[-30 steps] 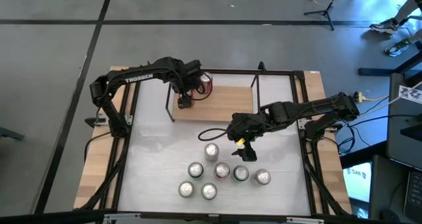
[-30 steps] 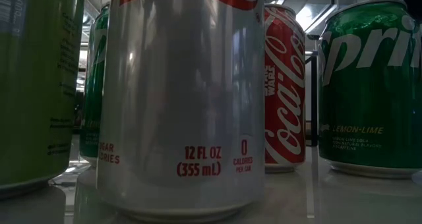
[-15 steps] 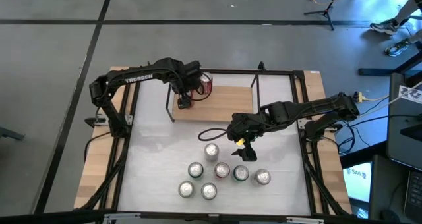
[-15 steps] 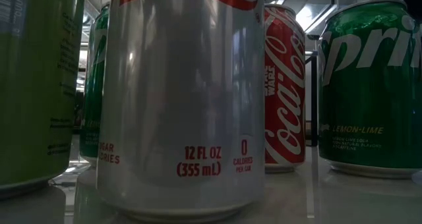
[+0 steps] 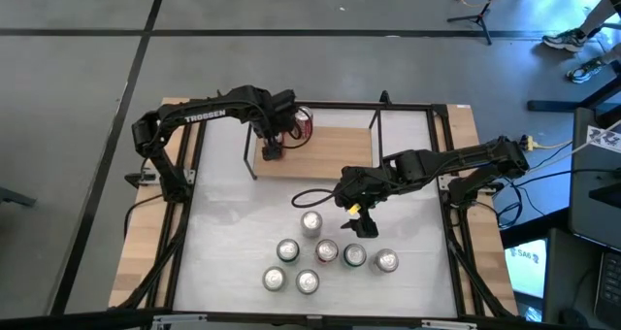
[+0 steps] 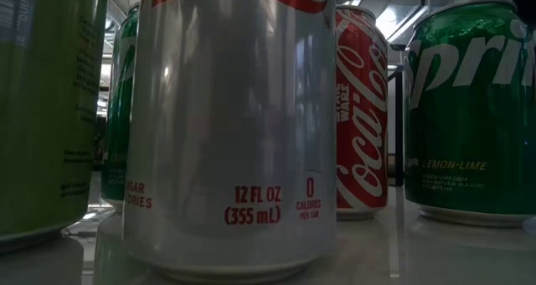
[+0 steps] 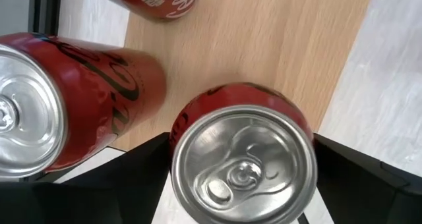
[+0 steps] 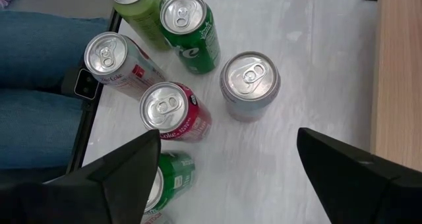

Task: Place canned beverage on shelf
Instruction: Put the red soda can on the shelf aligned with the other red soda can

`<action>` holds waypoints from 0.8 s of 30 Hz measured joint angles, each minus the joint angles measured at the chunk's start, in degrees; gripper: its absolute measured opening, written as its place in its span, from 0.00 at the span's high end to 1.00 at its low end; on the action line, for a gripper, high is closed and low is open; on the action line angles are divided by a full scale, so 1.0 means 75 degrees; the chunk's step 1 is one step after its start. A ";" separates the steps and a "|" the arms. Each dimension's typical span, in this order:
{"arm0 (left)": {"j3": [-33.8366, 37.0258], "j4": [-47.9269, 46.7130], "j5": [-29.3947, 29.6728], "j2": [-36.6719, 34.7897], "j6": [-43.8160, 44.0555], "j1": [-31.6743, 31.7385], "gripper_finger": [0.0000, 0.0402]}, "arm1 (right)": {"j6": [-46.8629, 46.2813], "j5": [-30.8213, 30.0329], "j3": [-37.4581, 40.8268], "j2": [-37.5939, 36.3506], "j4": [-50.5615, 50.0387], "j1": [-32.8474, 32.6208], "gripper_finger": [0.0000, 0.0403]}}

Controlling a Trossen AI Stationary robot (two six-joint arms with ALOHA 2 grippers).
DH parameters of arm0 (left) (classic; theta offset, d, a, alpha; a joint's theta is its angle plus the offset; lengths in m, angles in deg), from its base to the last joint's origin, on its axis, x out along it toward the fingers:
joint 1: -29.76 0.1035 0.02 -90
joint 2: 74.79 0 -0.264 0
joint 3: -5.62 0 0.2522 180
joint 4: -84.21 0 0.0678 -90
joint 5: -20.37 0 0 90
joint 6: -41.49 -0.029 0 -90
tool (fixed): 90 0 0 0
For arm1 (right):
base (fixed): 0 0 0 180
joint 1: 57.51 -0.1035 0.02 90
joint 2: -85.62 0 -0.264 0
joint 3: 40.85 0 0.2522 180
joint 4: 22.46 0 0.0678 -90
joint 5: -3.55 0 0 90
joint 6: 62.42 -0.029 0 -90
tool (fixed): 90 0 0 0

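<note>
- My left gripper (image 5: 273, 148) is over the left end of the shelf (image 5: 335, 150), a light-wood board in a thin black wire frame at the far side of the table (image 5: 243, 233).
- In the left wrist view my 2 fingers (image 7: 138, 161) flank a red can (image 7: 242, 155), 1 on each side of it; the can stands upright on the shelf board. Whether the fingers press the can I cannot tell.
- A second red can (image 7: 72, 99) stands just beside it on the shelf, toward the middle of the far edge.
- My right gripper (image 5: 356, 212) hangs wide open and empty above the middle of the table, its fingers (image 8: 115, 168) spread apart.
- 7 cans (image 5: 325, 252) stand clustered on the near part of the table, among them a silver can (image 8: 250, 84) and a green can (image 8: 190, 31).
</note>
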 joint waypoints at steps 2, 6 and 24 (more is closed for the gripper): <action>0.0000 0.0001 0.0005 0.0000 0.0000 0.0000 0.17 | 0.0000 0.0000 0.0000 0.0000 0.0000 0.0000 0.13; 0.0000 0.0015 0.0002 0.0000 0.0000 0.0000 0.18 | 0.0000 0.0001 0.0000 0.0000 0.0000 0.0000 0.13; -0.0002 0.0020 0.0047 0.0000 0.0000 -0.0003 0.16 | 0.0000 0.0000 0.0000 0.0000 0.0000 0.0001 0.13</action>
